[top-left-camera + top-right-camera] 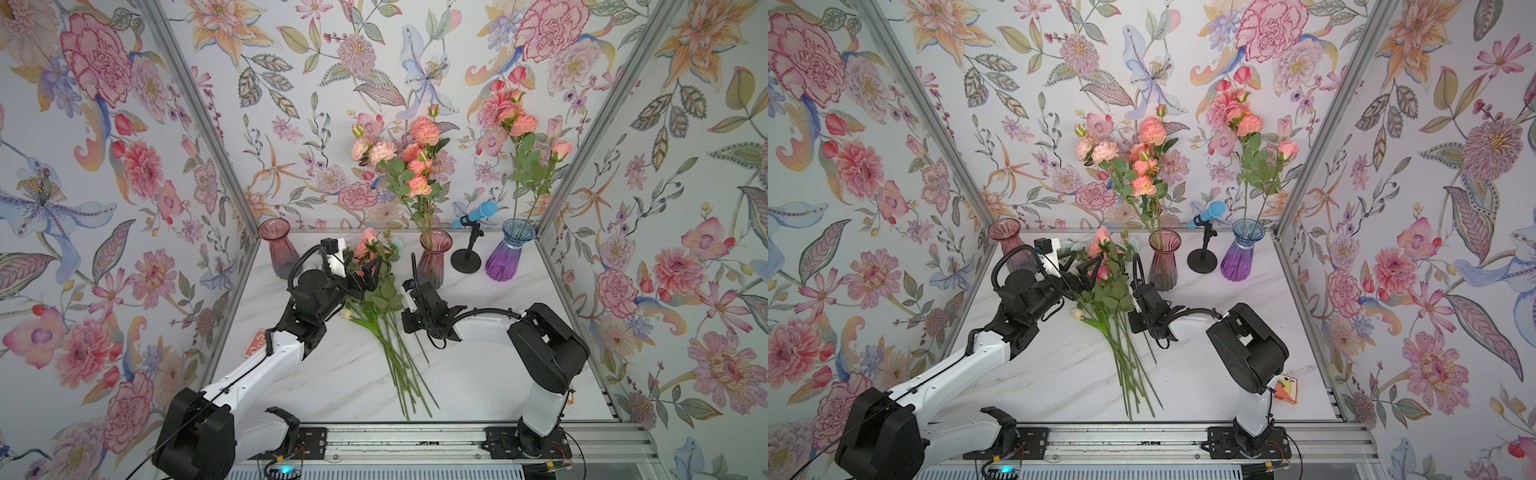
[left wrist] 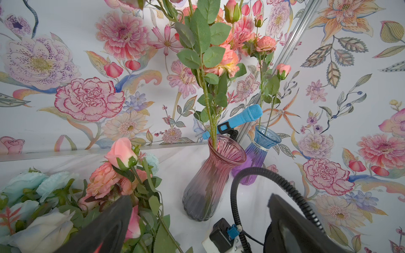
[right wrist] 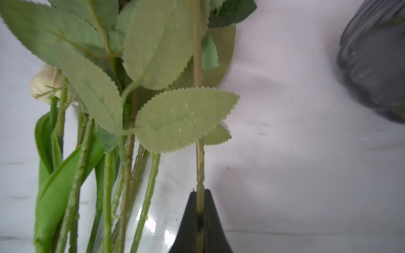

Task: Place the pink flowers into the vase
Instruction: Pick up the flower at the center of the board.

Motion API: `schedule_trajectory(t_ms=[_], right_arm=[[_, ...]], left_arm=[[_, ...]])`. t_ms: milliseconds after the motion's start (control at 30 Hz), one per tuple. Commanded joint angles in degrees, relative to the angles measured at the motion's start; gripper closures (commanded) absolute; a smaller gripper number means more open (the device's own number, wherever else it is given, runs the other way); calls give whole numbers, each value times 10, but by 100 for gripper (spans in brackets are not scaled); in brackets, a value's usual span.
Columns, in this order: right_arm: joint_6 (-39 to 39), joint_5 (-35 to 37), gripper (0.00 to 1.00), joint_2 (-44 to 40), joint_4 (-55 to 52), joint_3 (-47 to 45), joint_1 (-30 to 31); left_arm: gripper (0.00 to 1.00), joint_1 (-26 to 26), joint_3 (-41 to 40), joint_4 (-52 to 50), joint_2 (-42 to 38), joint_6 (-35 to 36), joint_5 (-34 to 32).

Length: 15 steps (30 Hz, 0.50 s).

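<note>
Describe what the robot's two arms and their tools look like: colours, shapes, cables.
Both the left arm and right arm have white link shells joined by black joint housings. A black ribbed cable hose loops to each wrist, where a small black camera sits on a white bracket. The left tool and right tool have black tapering fingers.

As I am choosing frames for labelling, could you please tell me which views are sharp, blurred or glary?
Both top views: sharp, evenly lit. Left wrist view: pink ribbed glass vase sharp, black gripper finger blurred. Right wrist view: soft throughout, that vase's base smeared, glare patches on white tabletop.
</note>
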Motion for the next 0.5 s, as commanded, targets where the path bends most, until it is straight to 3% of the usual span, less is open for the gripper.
schedule_trajectory(t_ms=[0, 233, 467], right_arm=[[-44, 58, 96, -61, -26, 33, 5], [-96, 82, 97, -117, -45, 58, 12], [-117, 54, 96, -160, -23, 38, 34]], left_arm=[[0, 6, -8, 26, 3, -24, 10], [0, 6, 7, 47, 33, -46, 42], [0, 9, 40, 42, 58, -63, 53]])
